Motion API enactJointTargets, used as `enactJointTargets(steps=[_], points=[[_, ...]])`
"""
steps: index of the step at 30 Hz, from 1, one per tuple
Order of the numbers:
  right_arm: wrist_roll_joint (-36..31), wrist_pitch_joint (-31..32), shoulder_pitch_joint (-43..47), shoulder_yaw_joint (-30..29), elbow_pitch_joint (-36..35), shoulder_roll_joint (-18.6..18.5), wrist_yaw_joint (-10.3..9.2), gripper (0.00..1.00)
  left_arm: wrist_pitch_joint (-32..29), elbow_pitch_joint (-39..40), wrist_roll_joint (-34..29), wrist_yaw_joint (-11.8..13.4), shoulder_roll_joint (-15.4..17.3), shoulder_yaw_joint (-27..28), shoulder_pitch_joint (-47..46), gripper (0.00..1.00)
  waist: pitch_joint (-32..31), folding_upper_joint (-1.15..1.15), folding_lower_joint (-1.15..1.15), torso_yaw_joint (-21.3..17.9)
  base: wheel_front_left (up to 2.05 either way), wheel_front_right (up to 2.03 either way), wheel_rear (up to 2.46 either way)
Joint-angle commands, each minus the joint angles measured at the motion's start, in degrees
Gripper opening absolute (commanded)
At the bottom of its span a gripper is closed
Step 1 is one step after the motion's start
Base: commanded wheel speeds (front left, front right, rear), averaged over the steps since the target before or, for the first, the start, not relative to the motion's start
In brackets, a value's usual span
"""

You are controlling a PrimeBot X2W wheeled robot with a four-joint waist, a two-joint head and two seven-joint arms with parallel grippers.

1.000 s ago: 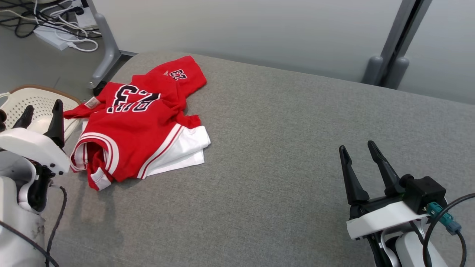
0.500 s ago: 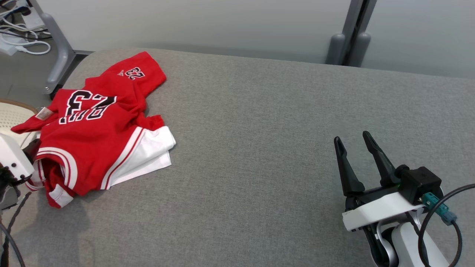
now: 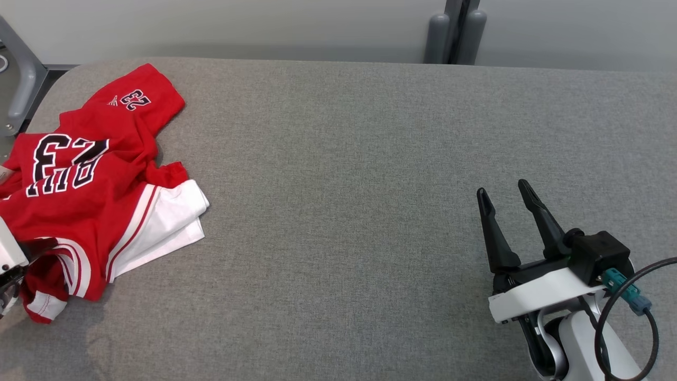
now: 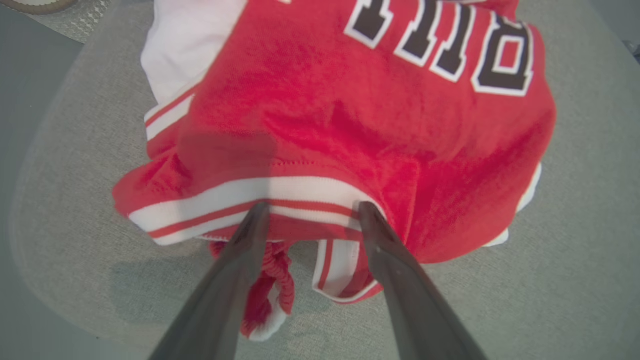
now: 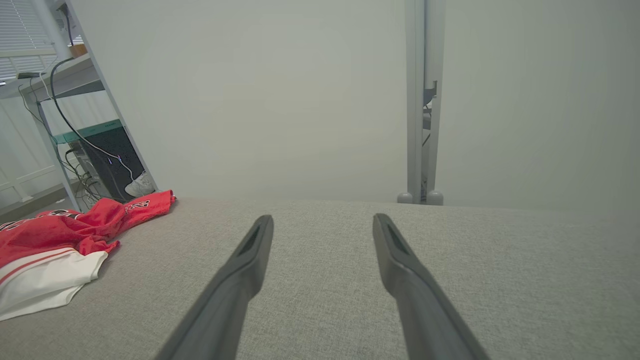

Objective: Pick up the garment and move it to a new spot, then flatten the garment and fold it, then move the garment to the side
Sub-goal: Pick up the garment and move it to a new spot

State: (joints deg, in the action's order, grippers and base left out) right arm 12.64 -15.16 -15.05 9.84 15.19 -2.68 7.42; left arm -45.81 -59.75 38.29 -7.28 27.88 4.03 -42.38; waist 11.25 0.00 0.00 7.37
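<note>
The red-and-white garment (image 3: 79, 211) lay crumpled at the tabletop's (image 3: 344, 185) left edge. It was marked "23" twice in black, white-edged numerals, plus block letters beginning "BUL". The left gripper's (image 4: 311, 205) fingers stood apart, tips at its striped hem. The right gripper (image 3: 502, 187) hovered near right, fingers spread, over bare tabletop.

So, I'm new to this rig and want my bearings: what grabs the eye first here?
A crumpled red jersey with white trim lies at the left end of the grey padded table. The left gripper, open, is at its striped hem; the right gripper hangs open over bare table, lower right.
</note>
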Motion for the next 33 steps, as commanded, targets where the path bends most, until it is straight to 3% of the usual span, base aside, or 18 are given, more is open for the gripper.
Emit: enactJointTargets(steps=[1,2,17,33], points=[[-0.2,-0.1,-0.8,-0.2,-0.2,-0.4,0.13,1.0,0.2,0.5,0.5,-0.3,0.3,-0.4,1.4,0.36,0.0,0.0,0.0,0.0,0.0,0.0,0.0],[-0.2,-0.1,-0.8,-0.2,-0.1,-0.4,0.13,1.0,0.4,0.7,0.7,-0.3,0.4,-0.8,1.4,0.0,-0.1,0.0,0.0,0.0,0.0,0.0,0.0],[0.6,-0.1,1.1,0.3,0.7,-0.4,0.13,1.0,3.1,4.1,3.4,-0.3,0.8,-5.1,3.3,0.0,-3.5,0.0,0.0,0.8,0.0,0.0,0.0],[2.6,-0.1,2.9,0.1,0.9,-0.4,0.13,1.0,6.5,18.6,8.3,-0.3,1.2,-13.5,2.2,0.0,-7.9,0.0,0.0,1.6,0.0,0.0,0.0]])
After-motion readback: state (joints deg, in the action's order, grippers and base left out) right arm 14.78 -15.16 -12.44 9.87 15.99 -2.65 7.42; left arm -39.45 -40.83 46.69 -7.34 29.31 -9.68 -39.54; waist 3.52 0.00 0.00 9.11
